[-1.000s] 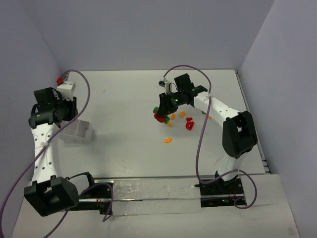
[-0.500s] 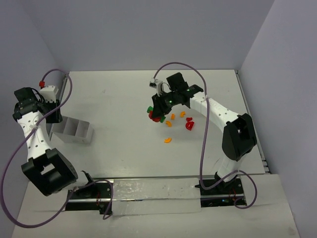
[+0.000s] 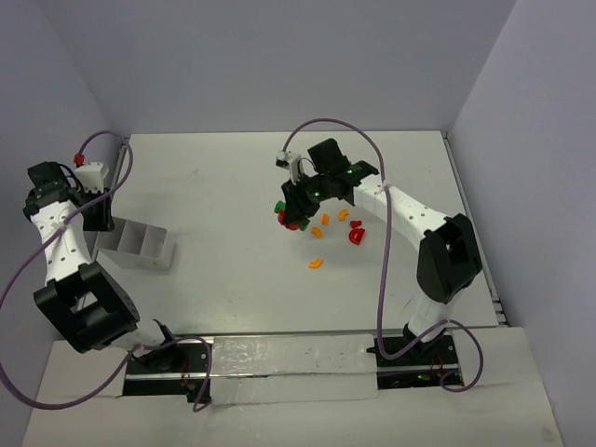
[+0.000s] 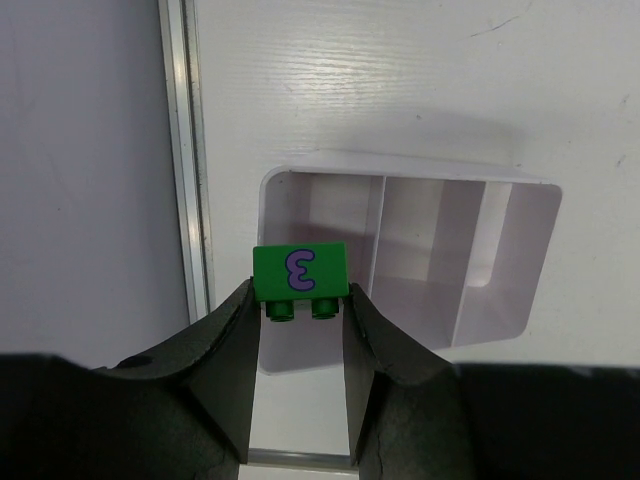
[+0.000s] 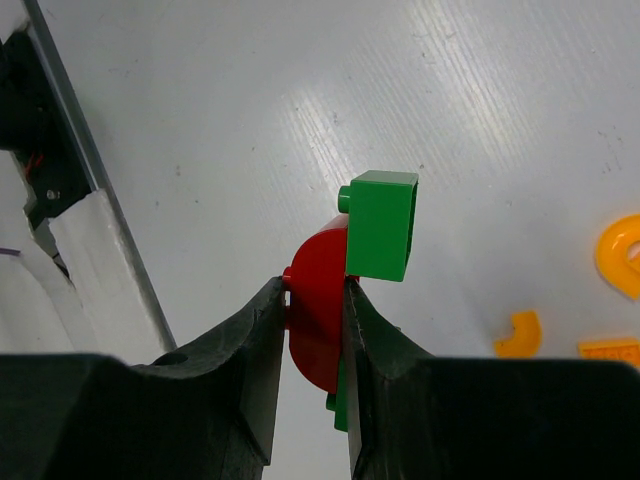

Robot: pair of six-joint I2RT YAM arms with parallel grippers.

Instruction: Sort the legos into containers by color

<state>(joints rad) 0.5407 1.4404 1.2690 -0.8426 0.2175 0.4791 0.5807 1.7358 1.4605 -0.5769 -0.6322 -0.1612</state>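
A green block with a purple mark [image 4: 300,275] is pinched between the fingertips of my left gripper [image 4: 298,300]. It hangs just above the left end compartment of the white three-compartment tray [image 4: 500,240]. From above, that gripper [image 3: 104,222] is at the tray's [image 3: 149,253] left end. My right gripper [image 5: 318,320] is shut on a red half-disc [image 5: 318,300], which has a green block [image 5: 380,225] against its right side. That gripper [image 3: 293,216] hovers at the left edge of the lego pile. Loose on the table lie a red half-disc [image 3: 356,236] and orange pieces [image 3: 316,263].
More orange half-rings [image 5: 620,255] lie right of the right gripper. A metal rail [image 4: 185,150] runs along the table's left edge beside the tray. The side walls stand close on the left and right.
The left arm has swung out to the left, uncovering most of the tray. The right gripper has shifted slightly left with its red piece. Neither gripper's opening has changed.
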